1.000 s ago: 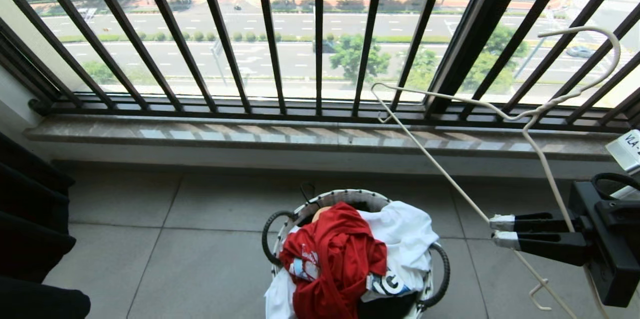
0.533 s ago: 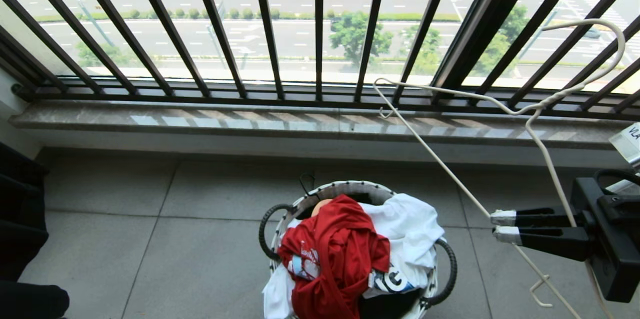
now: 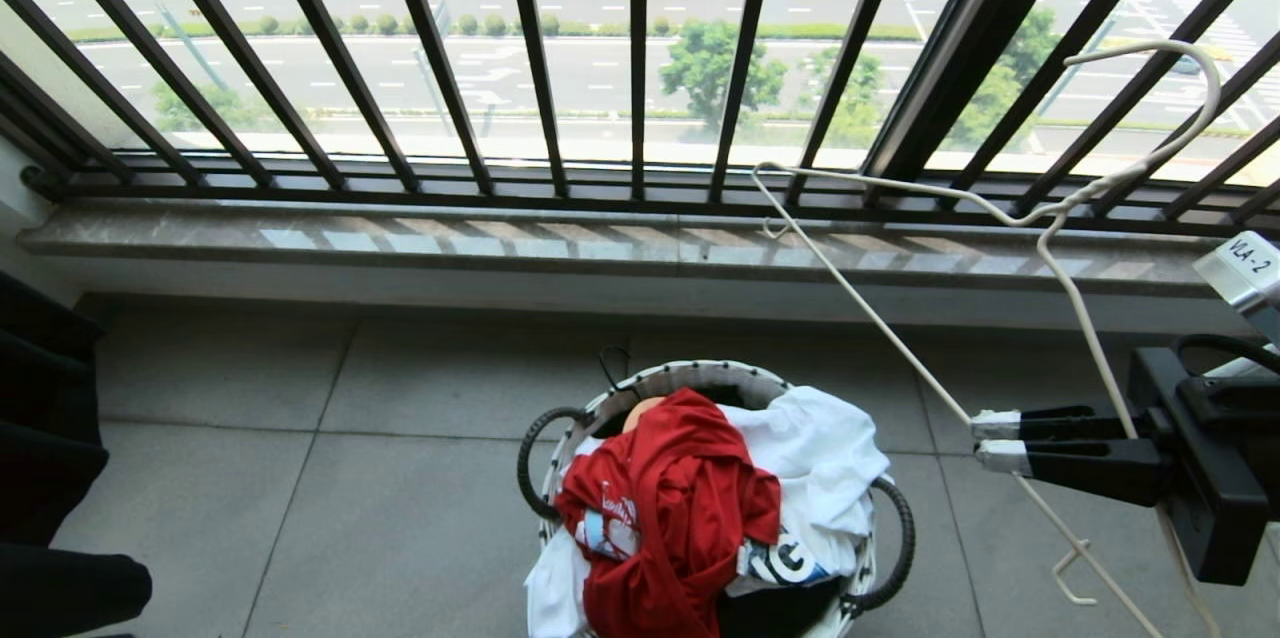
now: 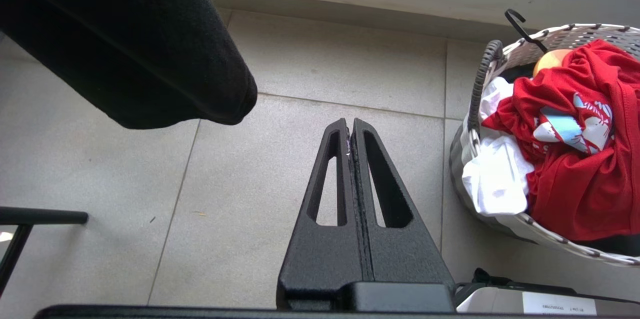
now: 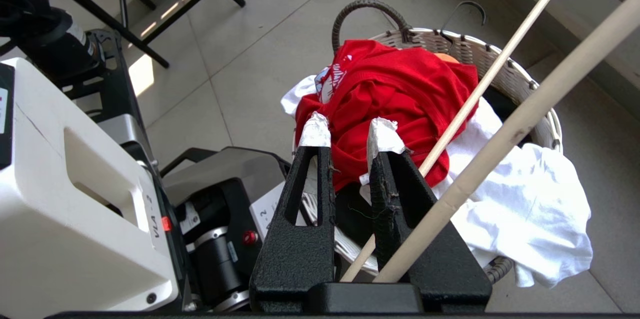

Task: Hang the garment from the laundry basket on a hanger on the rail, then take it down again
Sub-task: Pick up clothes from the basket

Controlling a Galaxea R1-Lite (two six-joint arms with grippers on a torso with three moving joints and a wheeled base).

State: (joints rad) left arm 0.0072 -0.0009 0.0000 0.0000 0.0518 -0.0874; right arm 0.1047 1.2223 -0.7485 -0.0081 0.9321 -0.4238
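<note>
The red garment (image 3: 680,508) lies crumpled on top of the pile in the white laundry basket (image 3: 690,380) on the tiled floor. My right gripper (image 3: 995,440) hovers to the right of the basket, above its rim, shut on the thin white wire hanger (image 3: 1050,214). One hanger wire (image 5: 525,121) crosses one finger, and another runs between the fingers near their base. In the right wrist view the right gripper (image 5: 349,131) points at the garment (image 5: 390,84). My left gripper (image 4: 348,124) is shut and empty over bare tiles beside the basket (image 4: 575,34). The rail is out of view.
A dark barred window railing (image 3: 640,68) and a stone ledge (image 3: 600,263) stand behind the basket. A white garment (image 3: 810,458) shares the basket. Black cloth (image 3: 50,418) hangs at the left. The robot's white base (image 5: 75,209) sits behind the right gripper.
The whole head view shifted as the camera tipped downward. The right gripper still holds the hanger, which has edged slightly left. The basket and the left gripper have stayed put.
</note>
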